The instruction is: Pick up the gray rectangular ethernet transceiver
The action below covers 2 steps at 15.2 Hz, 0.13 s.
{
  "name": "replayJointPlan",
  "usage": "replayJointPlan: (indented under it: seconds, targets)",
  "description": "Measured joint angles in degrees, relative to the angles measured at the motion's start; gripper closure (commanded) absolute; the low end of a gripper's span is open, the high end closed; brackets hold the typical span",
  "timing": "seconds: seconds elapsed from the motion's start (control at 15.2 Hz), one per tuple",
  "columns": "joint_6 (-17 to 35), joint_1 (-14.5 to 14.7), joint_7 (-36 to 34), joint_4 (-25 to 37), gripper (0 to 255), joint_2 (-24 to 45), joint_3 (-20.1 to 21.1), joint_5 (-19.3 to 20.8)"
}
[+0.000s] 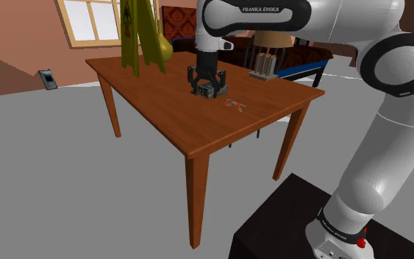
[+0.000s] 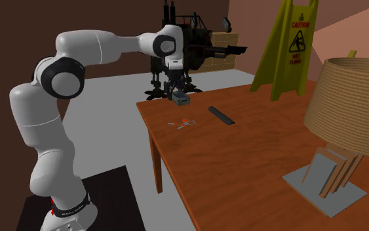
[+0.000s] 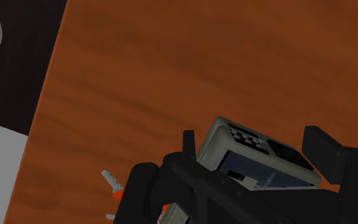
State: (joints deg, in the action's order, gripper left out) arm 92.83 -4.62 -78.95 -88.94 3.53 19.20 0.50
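A brown wooden worktop (image 1: pixel 198 129) is seen carrying a yellow caution sign (image 2: pixel 293 46), a lamp (image 2: pixel 356 105) with a woven shade, a flat black bar (image 2: pixel 221 115) and, near it, a small red-and-white item (image 2: pixel 182 123). A window (image 1: pixel 91 18) is set in the wall behind.

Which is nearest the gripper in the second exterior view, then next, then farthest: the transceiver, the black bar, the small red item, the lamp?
1. Gray transceiver: between the gripper's open fingers.
2. Small red item: on the table close by.
3. Black bar: farther toward the view's right.
4. Lamp: at the far right end.
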Motion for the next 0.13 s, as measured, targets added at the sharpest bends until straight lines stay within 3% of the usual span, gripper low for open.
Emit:
replayJointPlan:
  seconds: [0.13]
  targets:
    - [-1.36,0.1,-0.15,1.74,255,0.41,0.07,0.14]
